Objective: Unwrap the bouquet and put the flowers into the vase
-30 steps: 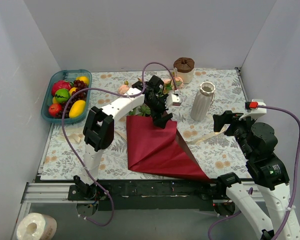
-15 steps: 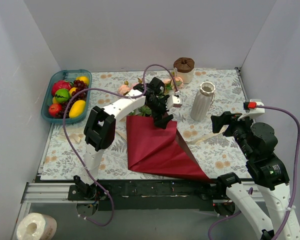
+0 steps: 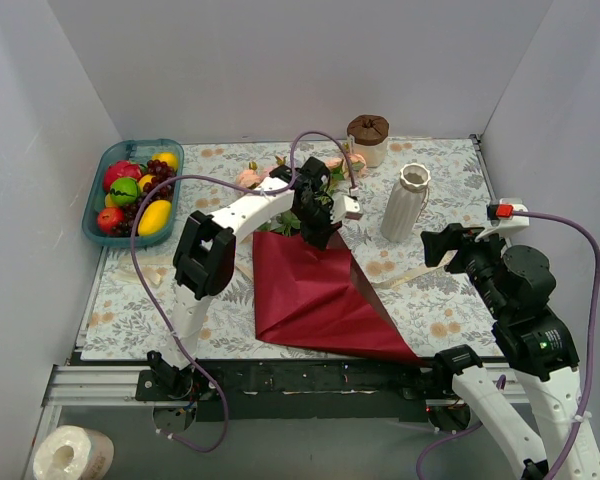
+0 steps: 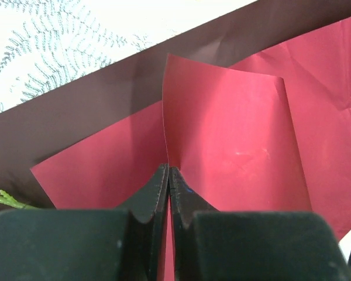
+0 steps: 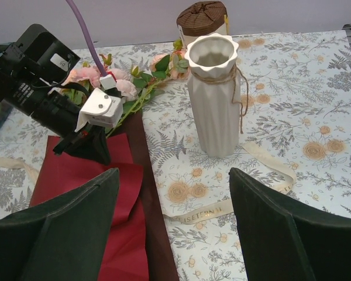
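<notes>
Floral table point(image 3: 450, 305) beneath — left claw point(image 4: 168, 175) clamped tight on a raised fold of maroon wrapping paper point(image 4: 234, 140). Ahead of the empty, wide-gaping right claw point(image 5: 174, 175) stands the white vase point(image 5: 213, 105).

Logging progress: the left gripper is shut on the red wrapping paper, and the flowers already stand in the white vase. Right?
Not quite. The left gripper is shut on the red wrapping paper, but the white vase is empty; the flowers lie on the table near it, as the right wrist view shows.
</notes>
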Action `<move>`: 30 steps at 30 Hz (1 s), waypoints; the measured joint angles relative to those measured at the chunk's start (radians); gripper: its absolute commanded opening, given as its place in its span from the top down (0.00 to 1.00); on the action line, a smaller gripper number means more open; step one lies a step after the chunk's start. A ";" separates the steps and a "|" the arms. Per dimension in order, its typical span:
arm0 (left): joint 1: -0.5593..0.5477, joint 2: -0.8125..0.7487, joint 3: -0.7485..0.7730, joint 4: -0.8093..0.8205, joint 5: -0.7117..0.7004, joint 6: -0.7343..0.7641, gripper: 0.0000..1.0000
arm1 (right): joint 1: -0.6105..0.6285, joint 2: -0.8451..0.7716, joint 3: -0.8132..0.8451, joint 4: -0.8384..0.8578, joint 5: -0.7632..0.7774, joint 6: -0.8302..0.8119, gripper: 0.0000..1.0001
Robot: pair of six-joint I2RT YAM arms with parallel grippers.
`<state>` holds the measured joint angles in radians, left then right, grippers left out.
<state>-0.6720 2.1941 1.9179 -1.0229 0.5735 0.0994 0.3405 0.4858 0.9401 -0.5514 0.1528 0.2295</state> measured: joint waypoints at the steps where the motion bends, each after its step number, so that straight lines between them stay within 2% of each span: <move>1: 0.000 0.000 0.002 -0.009 0.000 -0.001 1.00 | 0.000 0.001 0.000 0.001 0.000 0.000 0.18; 9: 0.001 -0.086 0.022 -0.055 -0.007 -0.007 1.00 | 0.000 0.021 0.000 0.005 -0.012 0.000 0.18; 14: 0.028 -0.219 0.032 -0.066 -0.011 -0.029 1.00 | 0.000 0.025 0.000 0.009 -0.026 0.001 0.18; 17: 0.094 -0.339 0.018 -0.068 -0.009 -0.037 1.00 | 0.000 0.025 0.000 0.010 -0.033 0.001 0.18; 20: 0.187 -0.492 -0.071 -0.053 -0.010 -0.033 1.00 | 0.000 0.025 0.000 0.017 -0.044 0.002 0.18; 24: 0.342 -0.750 -0.319 -0.049 -0.027 -0.009 1.00 | 0.000 0.025 -0.008 0.038 -0.057 0.006 0.18; 27: 0.436 -0.866 -0.451 -0.068 -0.031 0.017 1.00 | 0.000 0.025 -0.023 0.055 -0.070 0.010 0.18; 28: 0.465 -0.882 -0.464 -0.081 -0.031 0.019 0.97 | 0.000 0.027 -0.029 0.058 -0.076 0.011 0.18; 29: 0.485 -0.883 -0.460 -0.090 -0.026 0.019 0.70 | 0.000 0.031 -0.037 0.063 -0.081 0.012 0.00; 30: 0.501 -0.871 -0.426 -0.117 -0.017 0.013 0.66 | 0.000 0.037 -0.050 0.071 -0.089 0.016 0.17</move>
<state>-0.1711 1.3231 1.4921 -1.1400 0.5568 0.1127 0.3405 0.5228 0.8902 -0.4801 0.0643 0.2451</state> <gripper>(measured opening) 0.022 0.826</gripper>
